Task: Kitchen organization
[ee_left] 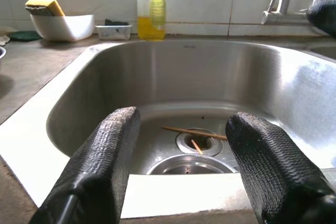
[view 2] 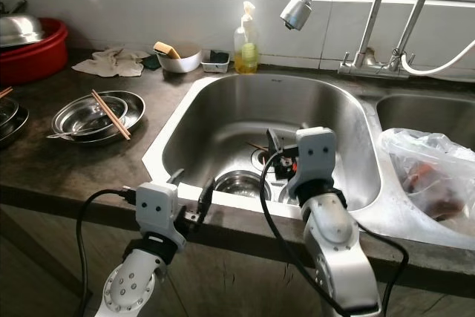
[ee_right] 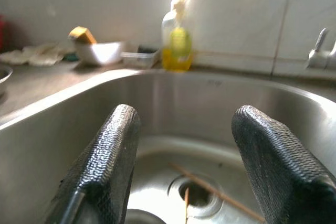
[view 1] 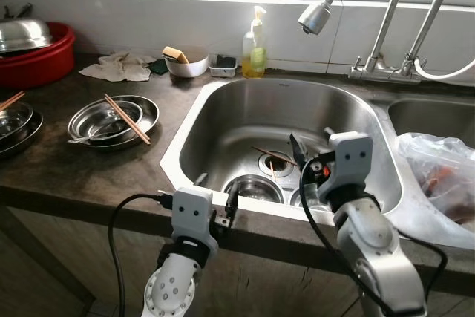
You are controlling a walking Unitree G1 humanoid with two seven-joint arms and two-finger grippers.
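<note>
Both grippers are at the steel sink (view 1: 223, 102), jaws spread wide and empty: the left gripper (view 1: 217, 197) at its near rim, the right gripper (view 1: 310, 141) over the basin, above chopsticks (view 1: 272, 155) and a bowl (view 1: 252, 187) by its drain.

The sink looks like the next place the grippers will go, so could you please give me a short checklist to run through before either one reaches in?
1. Left gripper open: ok, fingers spread wide at the sink's front rim.
2. Right gripper open: ok, fingers apart, above the basin.
3. Targets in the basin visible: ok, chopsticks lie across the drain and a steel bowl sits near the front wall.
4. Faucet head off: ok, no water seen.
5. Path to the chopsticks free: ok for the right gripper.
6. Whether the bowl holds water: cannot tell.
</note>
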